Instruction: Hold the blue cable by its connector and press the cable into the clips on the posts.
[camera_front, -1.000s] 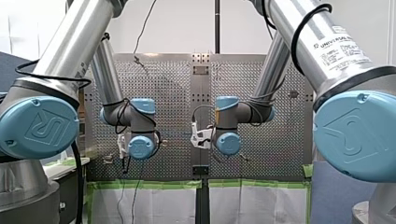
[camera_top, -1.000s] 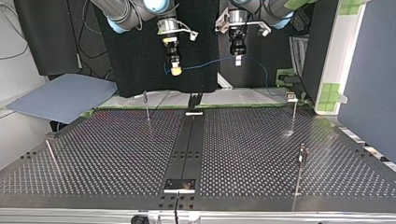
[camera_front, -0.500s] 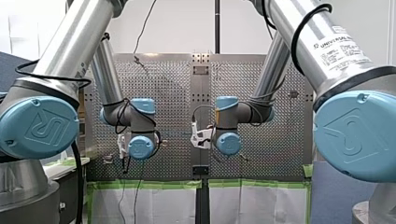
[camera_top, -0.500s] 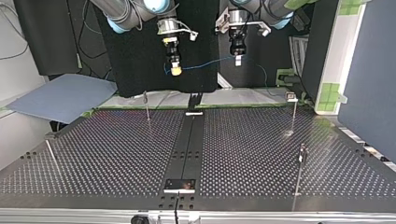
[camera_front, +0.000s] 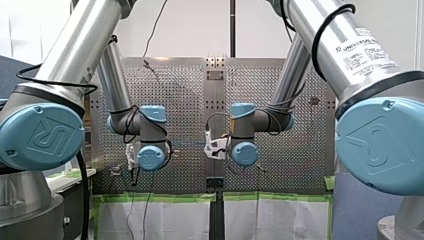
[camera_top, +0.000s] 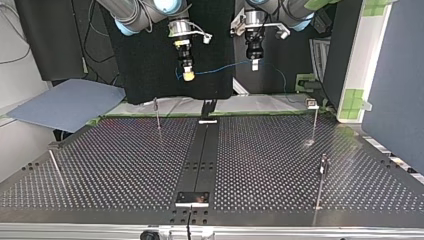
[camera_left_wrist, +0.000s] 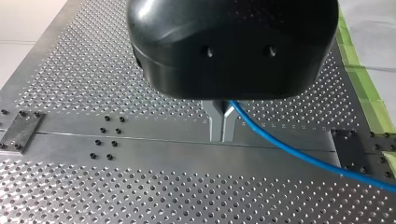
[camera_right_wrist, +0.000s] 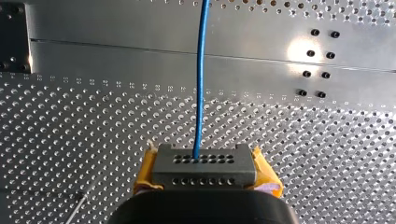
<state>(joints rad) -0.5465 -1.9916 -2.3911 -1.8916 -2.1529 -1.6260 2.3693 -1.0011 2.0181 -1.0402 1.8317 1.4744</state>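
Note:
In the right wrist view a dark connector block (camera_right_wrist: 204, 163) with rows of small holes sits between yellow pads (camera_right_wrist: 148, 169); my right gripper (camera_right_wrist: 204, 173) is shut on it. The blue cable (camera_right_wrist: 200, 79) runs straight ahead from the block, high above the perforated table. In the left wrist view my left gripper (camera_left_wrist: 222, 137), with metal fingers, is shut on the blue cable (camera_left_wrist: 289, 149), which trails off to one side. In the top view my right gripper (camera_top: 188, 76) and my left gripper (camera_top: 255, 65) hang side by side above the table's far edge. The cable (camera_top: 220, 68) is strung between them.
Thin posts with clips on top stand on the perforated table (camera_top: 125, 165): one at the far left (camera_top: 157, 114), two at the right (camera_top: 314, 122) (camera_top: 321, 182), one leaning at the near left (camera_top: 56, 167). A dark strip (camera_top: 200, 155) runs down the table's middle. A blue-grey sheet (camera_top: 65, 102) lies beyond the left corner.

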